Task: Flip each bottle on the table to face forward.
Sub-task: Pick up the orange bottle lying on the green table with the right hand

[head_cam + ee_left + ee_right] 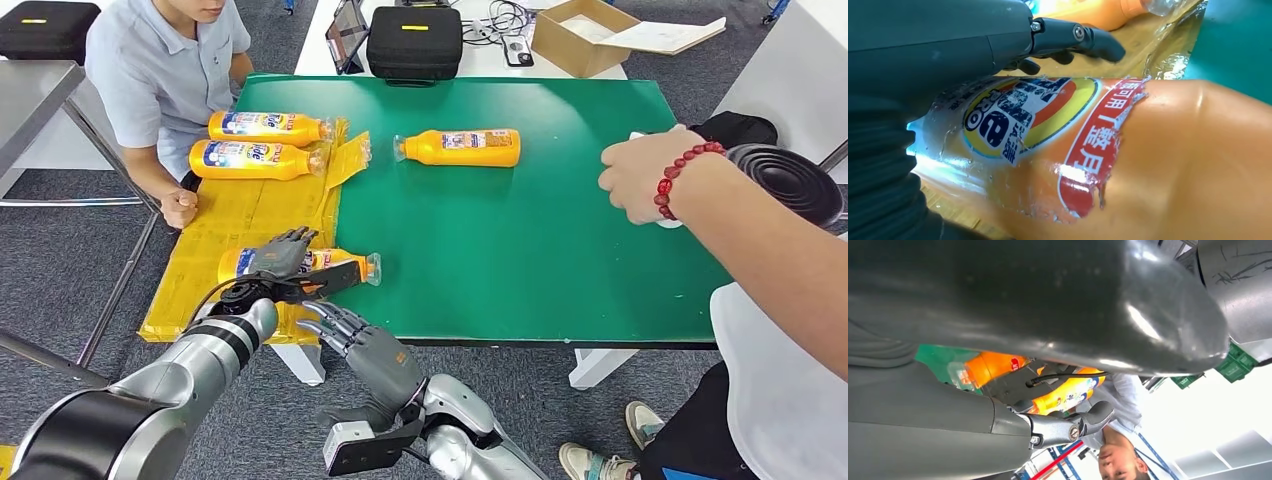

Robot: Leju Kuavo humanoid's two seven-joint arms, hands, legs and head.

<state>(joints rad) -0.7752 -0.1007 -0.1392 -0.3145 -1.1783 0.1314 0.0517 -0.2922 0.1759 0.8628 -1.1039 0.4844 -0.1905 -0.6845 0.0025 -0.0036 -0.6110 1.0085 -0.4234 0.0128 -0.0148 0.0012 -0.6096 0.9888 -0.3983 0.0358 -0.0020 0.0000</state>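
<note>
Several orange bottles lie on their sides. The nearest bottle (340, 266) rests on the yellow sheet (240, 215) at the green table's (520, 260) front left corner, cap to the right. My left hand (280, 256) is open over its body, fingers over the top. Close up, the left wrist view has its torn blue-and-red label (1013, 120) facing the camera under my fingers (1073, 36). Two bottles (265, 126) (255, 160) lie at the back left and one (465, 147) on the green top. My right hand (362, 345) hangs open in front of the table's front edge, higher than the top.
A seated person rests a fist (180, 208) by the table's left edge. Another person's hand (640, 178) with a red bead bracelet reaches over the right side. A black case (414, 42) and cardboard box (580, 35) stand on the white table behind.
</note>
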